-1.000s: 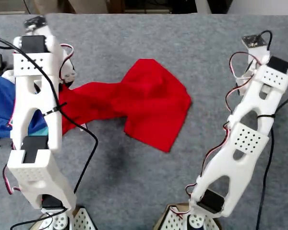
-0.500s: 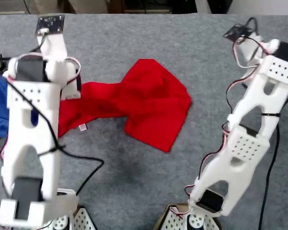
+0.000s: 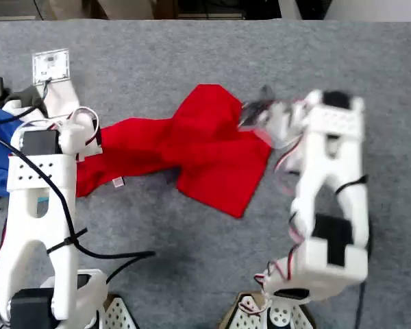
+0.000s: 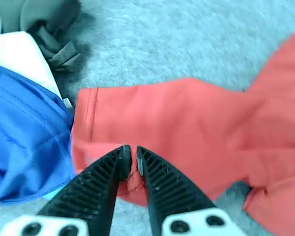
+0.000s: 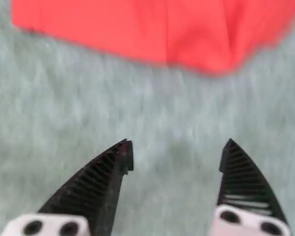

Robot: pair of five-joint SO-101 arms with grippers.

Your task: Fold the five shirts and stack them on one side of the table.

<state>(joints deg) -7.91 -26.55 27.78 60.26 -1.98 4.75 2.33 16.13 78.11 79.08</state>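
Table (image 3: pixel 192 55): grey felt-like cover. Likely grips cloth a little, so dragged fabric should bunch rather than slide.

Red shirt (image 3: pixel 205 144): mid-table, crumpled and not yet folded. The broad part lies toward the right arm, and a narrower twisted run leads off toward the left arm. Judged light, limp and non-fragile. It has no stiffness, so it will sag and fold on itself wherever it is unsupported. Best holds are at a hem or corner, two points well apart, to pull it flat. A pinch mid-panel would only lift a tent of cloth.

Blue shirt (image 4: pixel 24 123): heaped at the table's left edge, touching the red shirt's hem end. Same soft handling expected. Some risk of catching it along with the red one.

White cloth (image 4: pixel 17 54): beside the blue shirt and partly under it.

Dark garment (image 4: pixel 44 19): bunched beyond the white cloth.

Left gripper (image 4: pixel 130 160): jaws drawn nearly together, pinching a small fold of the red shirt close to its hem end. This is a thin bite and could slip under a hard pull.

Right gripper (image 5: pixel 177 155): jaws spread wide, holding nothing. It is over bare table just beside the red shirt's edge. That edge looks like a fair second hold.
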